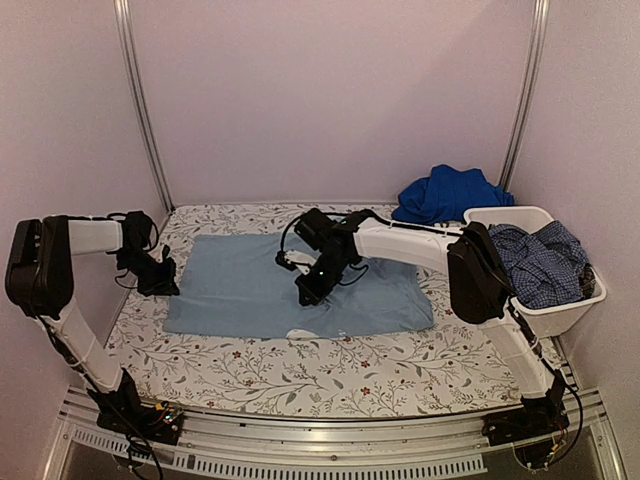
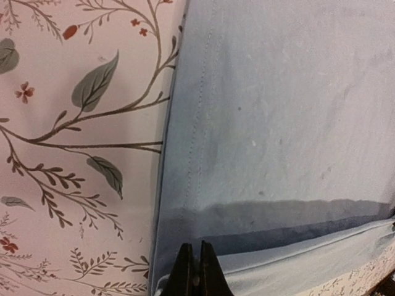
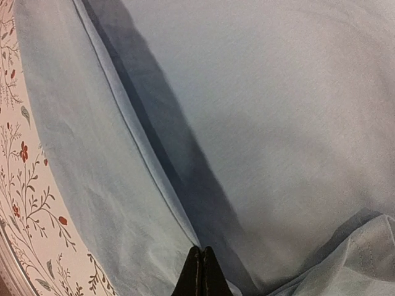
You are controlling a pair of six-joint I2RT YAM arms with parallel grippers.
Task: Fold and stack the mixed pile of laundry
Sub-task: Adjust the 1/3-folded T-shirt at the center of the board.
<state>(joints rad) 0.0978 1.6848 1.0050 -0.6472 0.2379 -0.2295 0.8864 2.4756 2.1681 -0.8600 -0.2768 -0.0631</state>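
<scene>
**Top view.** A pale blue garment (image 1: pixel 250 285) lies spread flat across the middle of the tabletop, on a leaf-and-flower table cover (image 1: pixel 300 375). The left fingers (image 1: pixel 166 284) sit at the garment's left edge. The right fingers (image 1: pixel 306 292) sit on its middle, reached from the right side. A royal blue garment (image 1: pixel 445 195) lies heaped at the far right corner. A white plastic tub (image 1: pixel 560 315) at the right edge holds a crumpled dark blue small-check garment (image 1: pixel 540 260).

**Left wrist view.** The left fingers (image 2: pixel 184 274) are pressed together over the stitched hem of the pale blue garment (image 2: pixel 278 123), about midway along its left edge. Whether cloth is pinched between them cannot be told. The patterned cover (image 2: pixel 74 123) shows beside the hem.

**Right wrist view.** The right fingers (image 3: pixel 196 271) are closed on the pale blue garment (image 3: pixel 265 111). A fold line and its shadow run up to their tips, and loose cloth rises just beside them.
</scene>
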